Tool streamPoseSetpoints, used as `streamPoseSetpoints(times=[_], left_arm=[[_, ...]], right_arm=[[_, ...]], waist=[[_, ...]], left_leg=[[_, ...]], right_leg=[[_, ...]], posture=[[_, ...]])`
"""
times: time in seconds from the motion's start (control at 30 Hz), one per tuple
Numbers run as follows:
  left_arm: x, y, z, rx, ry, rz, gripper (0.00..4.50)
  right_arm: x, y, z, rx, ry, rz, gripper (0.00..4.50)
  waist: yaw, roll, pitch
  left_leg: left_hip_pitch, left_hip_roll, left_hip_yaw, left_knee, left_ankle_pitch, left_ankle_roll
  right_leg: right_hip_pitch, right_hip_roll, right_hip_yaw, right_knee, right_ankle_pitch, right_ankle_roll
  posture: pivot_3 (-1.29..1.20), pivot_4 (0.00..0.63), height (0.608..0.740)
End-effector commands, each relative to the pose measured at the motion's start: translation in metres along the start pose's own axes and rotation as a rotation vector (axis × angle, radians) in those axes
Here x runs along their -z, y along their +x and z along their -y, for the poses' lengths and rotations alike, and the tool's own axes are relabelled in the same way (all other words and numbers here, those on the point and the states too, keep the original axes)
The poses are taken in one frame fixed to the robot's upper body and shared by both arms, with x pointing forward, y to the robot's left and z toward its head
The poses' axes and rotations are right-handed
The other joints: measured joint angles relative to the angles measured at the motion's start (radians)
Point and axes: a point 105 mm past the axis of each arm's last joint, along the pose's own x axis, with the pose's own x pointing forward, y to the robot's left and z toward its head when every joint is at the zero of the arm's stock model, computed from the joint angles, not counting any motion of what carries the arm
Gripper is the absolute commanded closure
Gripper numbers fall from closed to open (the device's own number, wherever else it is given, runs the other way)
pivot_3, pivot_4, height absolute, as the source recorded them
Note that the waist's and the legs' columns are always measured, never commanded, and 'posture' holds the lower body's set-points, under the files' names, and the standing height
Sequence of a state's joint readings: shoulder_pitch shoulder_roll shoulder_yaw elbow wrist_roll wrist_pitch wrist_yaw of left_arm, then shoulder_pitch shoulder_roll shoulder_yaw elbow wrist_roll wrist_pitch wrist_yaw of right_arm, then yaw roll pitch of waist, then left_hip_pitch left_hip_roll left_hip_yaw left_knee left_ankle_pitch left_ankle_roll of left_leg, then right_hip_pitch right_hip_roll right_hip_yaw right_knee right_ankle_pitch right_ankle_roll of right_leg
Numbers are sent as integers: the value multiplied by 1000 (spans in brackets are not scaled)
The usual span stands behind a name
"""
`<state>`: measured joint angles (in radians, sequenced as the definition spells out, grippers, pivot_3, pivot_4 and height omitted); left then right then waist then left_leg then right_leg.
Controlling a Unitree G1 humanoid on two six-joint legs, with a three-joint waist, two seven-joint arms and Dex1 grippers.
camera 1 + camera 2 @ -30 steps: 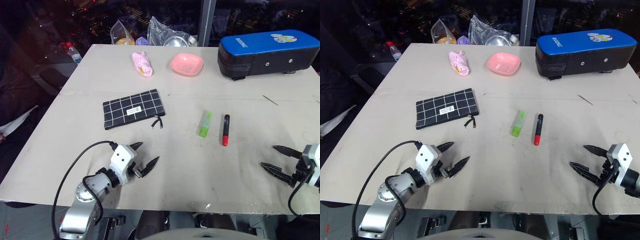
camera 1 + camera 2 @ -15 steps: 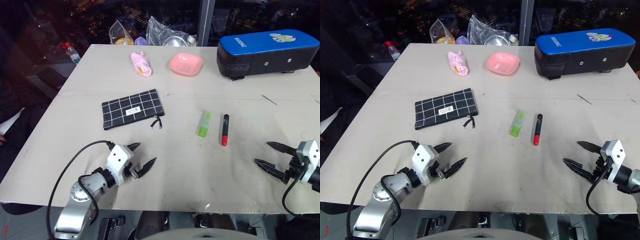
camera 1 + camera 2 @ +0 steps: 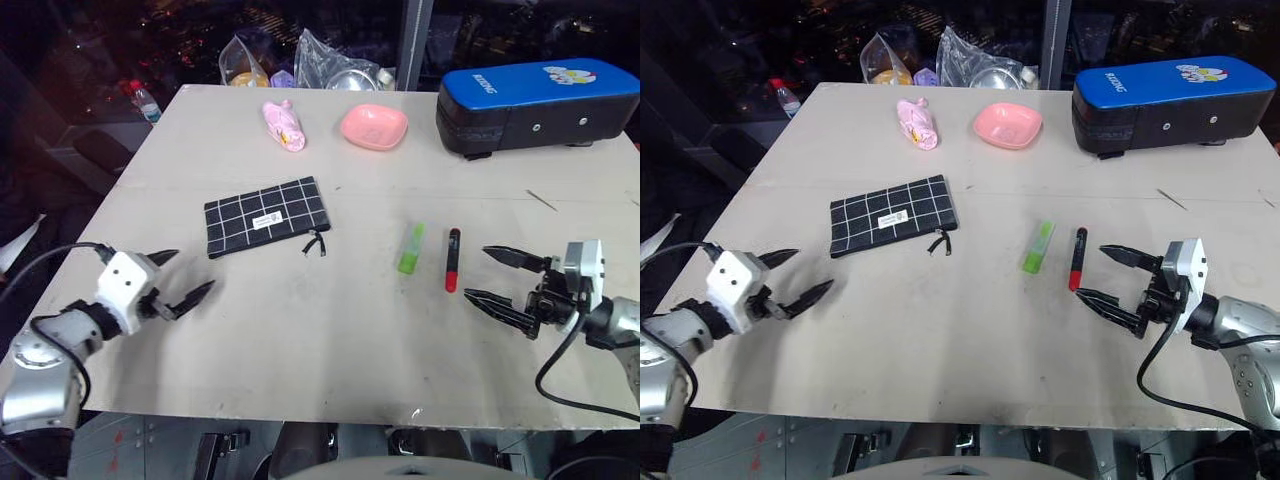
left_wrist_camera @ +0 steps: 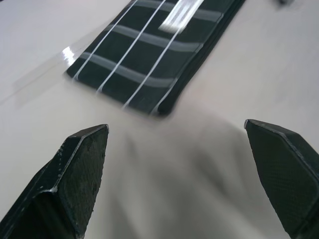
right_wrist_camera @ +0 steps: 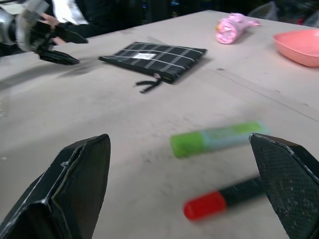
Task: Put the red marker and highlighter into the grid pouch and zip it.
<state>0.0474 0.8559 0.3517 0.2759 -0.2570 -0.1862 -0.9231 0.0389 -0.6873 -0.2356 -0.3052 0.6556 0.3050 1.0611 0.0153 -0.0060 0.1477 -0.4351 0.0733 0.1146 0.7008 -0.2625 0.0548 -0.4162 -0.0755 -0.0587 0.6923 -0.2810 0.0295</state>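
1. I see the right gripper [image 3: 506, 281] with its fingers spread wide and nothing between them. It hovers just right of the marker [image 3: 452, 259], tips pointing toward it, without touching.
2. The left gripper [image 3: 186, 276] is also spread wide and empty. It sits far left of the marker, near the table's [image 3: 330, 350] left edge, beyond the pouch's [image 3: 267, 216] near-left corner.
3. In the left wrist view, the pouch's corner lies ahead between the two fingers [image 4: 75, 184], apart from them.
4. The marker lies flat on the table, lengthwise front to back, black end away from me.
5. The highlighter [image 3: 411, 247] lies just left of the marker, roughly parallel, not touching it. Its green cap points toward me.
6. The pouch lies flat, well left of the marker and a little farther back. Its zipper pull [image 3: 316, 243] dangles off the corner nearest the marker. I cannot tell whether the zipper is open.
7. A blue case [image 3: 537, 103] stands behind and right of the marker, at the far edge.
8. A pink bowl [image 3: 373, 127] sits behind and slightly left of the marker; a pink object [image 3: 284, 126] lies further left.
9. Plastic bags [image 3: 335, 68] sit beyond the far edge.
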Motion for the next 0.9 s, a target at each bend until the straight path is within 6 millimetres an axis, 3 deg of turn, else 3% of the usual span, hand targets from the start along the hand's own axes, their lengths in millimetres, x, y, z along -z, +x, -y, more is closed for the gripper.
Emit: streamPoseSetpoints(times=[0.03, 0.23, 0.57, 0.7, 0.9], left_arm=[[0, -6, -25, -35, 124, -14, 41], [-2, 10, -43, -44, 313, -28, 41], [1, 47, -25, 142, 517, -80, 41], [-13, 71, -18, 170, 557, -23, 41], [-29, 90, -11, 173, 619, 41, 41]], right_arm=[[-11, 6, -4, -33, -29, 37, 0], [-8, 7, -5, -41, -31, 37, 0], [-5, 4, -1, -25, -43, 41, 0], [-3, 3, 0, -14, -48, 41, 0], [-5, 5, 1, -8, -59, 44, 0]], waist=[[0, -2, 1], [-1, -3, 2], [2, -5, 3], [7, -4, 2], [11, -4, 2]], left_leg=[[0, 0, 0, 0, 0, 0], [-1, 0, 0, 0, 0, 0], [-2, -1, 1, 0, 0, 0], [-1, -1, 2, 0, 0, 0], [-1, -2, 3, 1, 0, 0]], right_leg=[[0, 0, -1, 0, 0, 0], [-1, -1, -1, 0, 0, 0], [-1, 5, -1, 2, 2, 4], [-1, 5, -1, 3, 2, 4], [1, 5, -1, 3, 2, 5]], posture=[[0, 150, 688], [0, 150, 688], [0, 150, 688], [0, 150, 688], [0, 150, 688]])
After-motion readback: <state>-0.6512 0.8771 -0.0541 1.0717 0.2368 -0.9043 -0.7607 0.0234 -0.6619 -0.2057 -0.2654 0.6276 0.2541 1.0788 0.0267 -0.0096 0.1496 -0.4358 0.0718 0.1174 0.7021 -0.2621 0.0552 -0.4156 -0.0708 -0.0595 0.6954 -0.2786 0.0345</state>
